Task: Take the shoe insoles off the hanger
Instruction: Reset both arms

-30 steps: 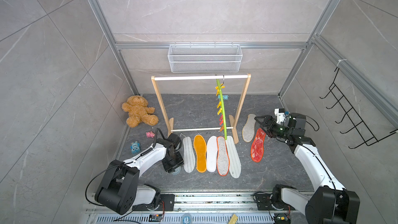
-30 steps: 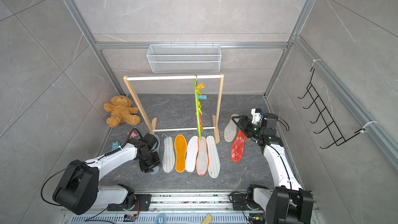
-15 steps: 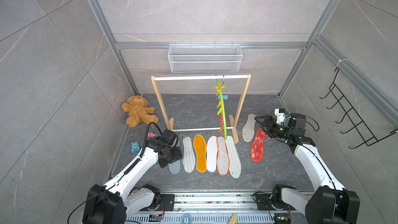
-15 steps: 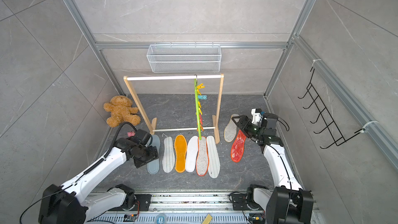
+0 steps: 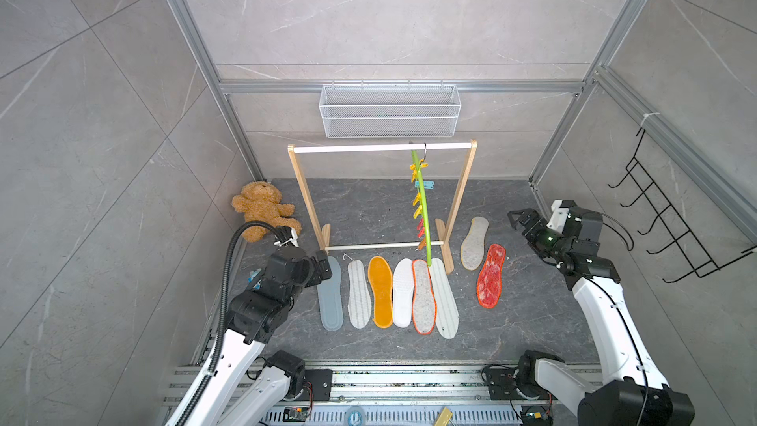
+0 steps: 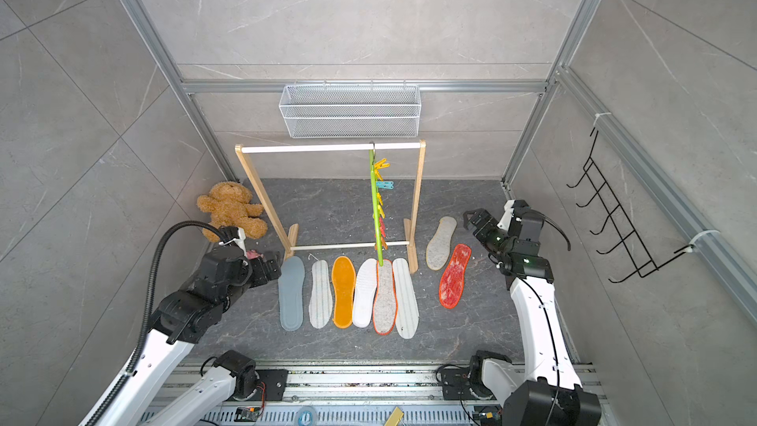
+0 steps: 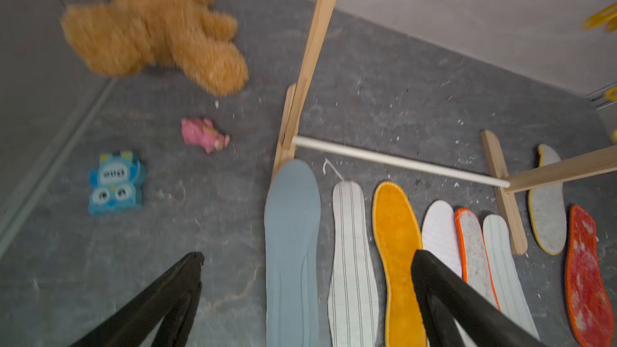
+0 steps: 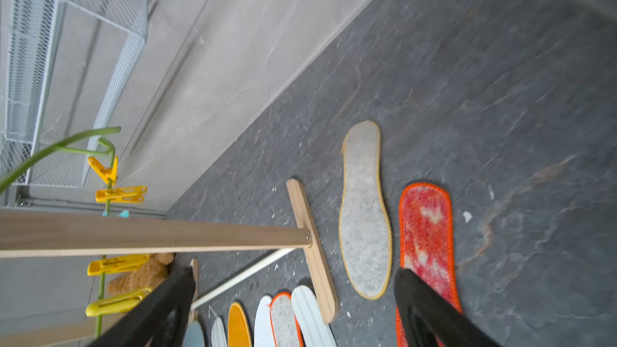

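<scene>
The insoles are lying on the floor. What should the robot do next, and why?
Probably draw the open left tool away: all eight insoles lie on the floor, the hanger's clips look empty, and the right tool is open too.

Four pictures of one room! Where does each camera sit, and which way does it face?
Both top views: high above the robot's base, facing down and forward at the wooden rack, hanger and floor; left arm and right arm show.
Left wrist: on the left arm, facing the blue-grey insole and teddy bear past the open left gripper.
Right wrist: on the right arm, facing the red mesh insole past the open right gripper.
Shared: all show the rack and the orange-yellow insole.
</scene>
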Controlling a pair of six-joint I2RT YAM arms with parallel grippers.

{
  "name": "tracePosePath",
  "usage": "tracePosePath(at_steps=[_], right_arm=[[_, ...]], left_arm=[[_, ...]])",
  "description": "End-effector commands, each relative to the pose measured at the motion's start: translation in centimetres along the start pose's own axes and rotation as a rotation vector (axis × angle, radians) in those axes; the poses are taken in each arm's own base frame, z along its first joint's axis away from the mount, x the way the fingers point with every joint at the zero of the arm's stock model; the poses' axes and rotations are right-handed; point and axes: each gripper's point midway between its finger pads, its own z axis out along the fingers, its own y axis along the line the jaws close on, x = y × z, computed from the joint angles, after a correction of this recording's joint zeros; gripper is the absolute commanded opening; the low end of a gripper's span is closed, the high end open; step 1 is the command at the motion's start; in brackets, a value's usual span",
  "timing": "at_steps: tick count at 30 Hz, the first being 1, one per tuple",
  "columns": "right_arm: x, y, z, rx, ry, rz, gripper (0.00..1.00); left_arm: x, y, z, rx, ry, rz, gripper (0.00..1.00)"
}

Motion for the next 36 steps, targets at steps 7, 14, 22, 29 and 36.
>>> tracePosePath(at_steps=[7,14,22,29,36], right_arm=[[-5.2,-2.4,0.2,-0.029,-0.397,0.063,1.00],[-2.9,-9.6,0.3,0.230,-0.533,-0.137,1.00],[2.2,-14.5,0.0,0.418,-0.475,-0.314,1.00],[5.3,-14.1,3.3,0.393,-0.412,-0.441,1.00],[6.4,-10.7,6.5,0.231,-0.423,-0.565,1.00]], left_arm=[[-7.8,1.4,1.5,-0.188,-0.413,0.132,0.99],[-3.8,9.1,7.8,-0.406,-0.325,0.012,0.98],[2.5,13.2,13.3,-0.513,-0.156,0.050,0.98],[3.1,13.1,16.7,-0.489,-0.187,0.113,0.99],[3.2,11.8,18.7,-0.399,-0.213,0.167,0.99]])
